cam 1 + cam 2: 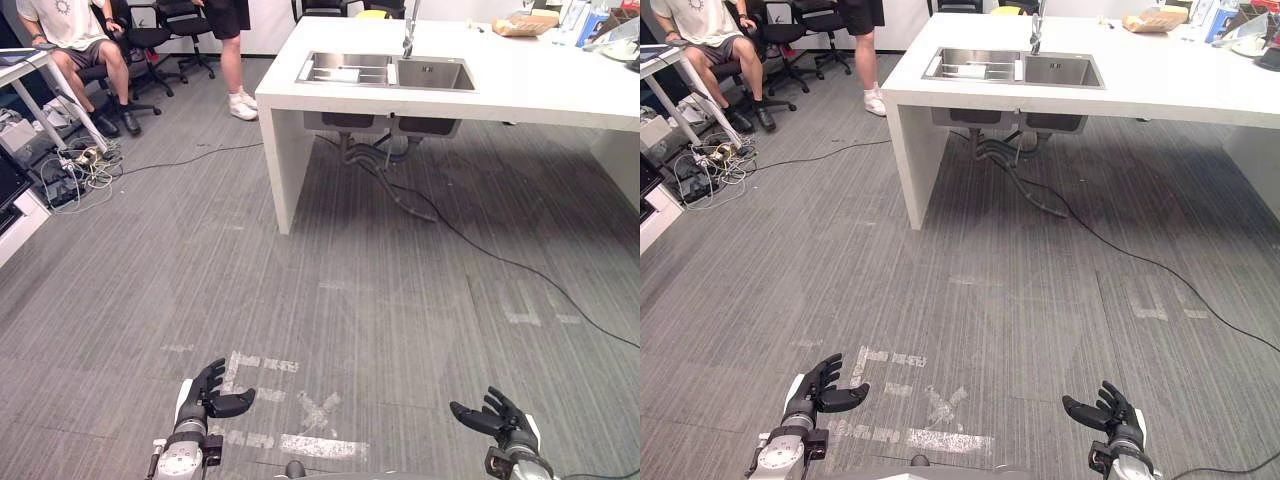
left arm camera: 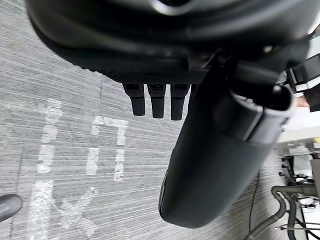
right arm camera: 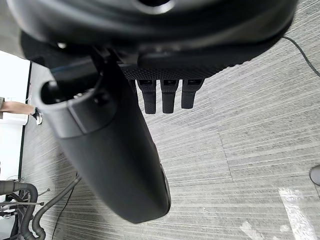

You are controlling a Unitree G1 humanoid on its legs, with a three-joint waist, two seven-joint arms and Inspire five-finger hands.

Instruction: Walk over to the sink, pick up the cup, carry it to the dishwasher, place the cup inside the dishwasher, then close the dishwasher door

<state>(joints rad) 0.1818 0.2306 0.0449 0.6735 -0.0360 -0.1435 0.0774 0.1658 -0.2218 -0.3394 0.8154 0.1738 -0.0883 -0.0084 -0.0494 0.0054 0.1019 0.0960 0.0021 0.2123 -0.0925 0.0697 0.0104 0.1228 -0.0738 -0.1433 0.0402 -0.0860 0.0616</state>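
A steel double sink [image 1: 388, 71] with a tap [image 1: 409, 30] is set in a white counter [image 1: 520, 85] far ahead across the grey floor. I cannot make out a cup in it from here. My left hand [image 1: 210, 392] hangs low at the bottom left, fingers relaxed and holding nothing; its straight fingers [image 2: 156, 101] show over the floor in the left wrist view. Low at the bottom right is my right hand [image 1: 497, 417], also open and empty, with its fingers [image 3: 169, 96] straight in the right wrist view.
Pipes and a black hose [image 1: 395, 180] trail on the floor under the counter. One person sits on an office chair [image 1: 75, 40] at the far left and another stands [image 1: 232, 50] near the counter's corner. Tangled cables [image 1: 75, 165] lie at the left. White tape marks [image 1: 290, 420] cross the floor.
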